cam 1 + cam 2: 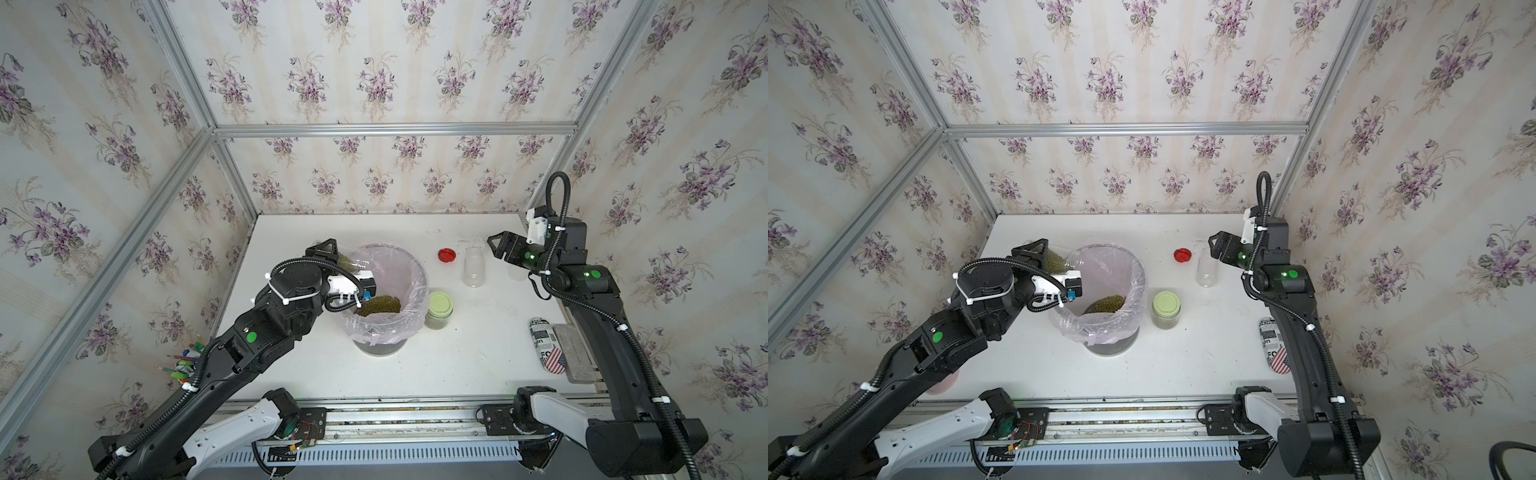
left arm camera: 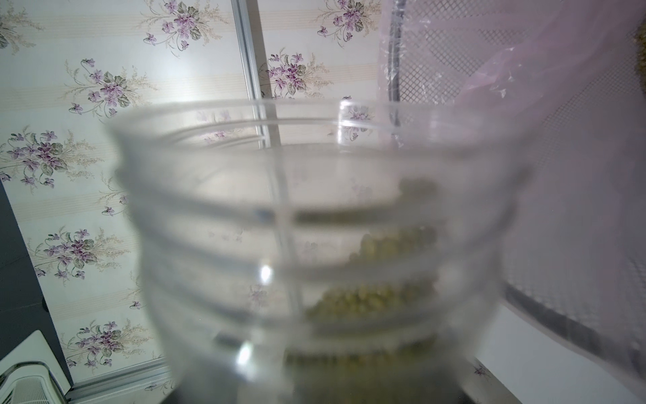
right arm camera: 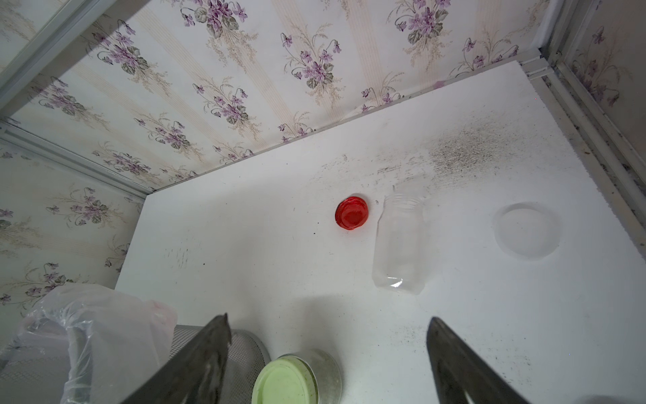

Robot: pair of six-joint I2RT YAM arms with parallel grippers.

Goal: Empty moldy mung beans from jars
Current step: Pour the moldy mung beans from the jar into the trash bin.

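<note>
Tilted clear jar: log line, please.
left gripper: holds tilted clear plastic jar at pink-lined bin rim | mung beans: some inside | right gripper: open, empty

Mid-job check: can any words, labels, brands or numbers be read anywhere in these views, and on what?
"in": on the newsprint-patterned case, in both top views.
"FO": on the same case, just above its flag patch, in a top view.
The rest of the case's print is too small to read.
Nothing else legible.

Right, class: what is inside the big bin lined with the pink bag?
A heap of green mung beans lies at the bottom of the bin. The left arm and the pink bag cover the rest of its floor.
</note>
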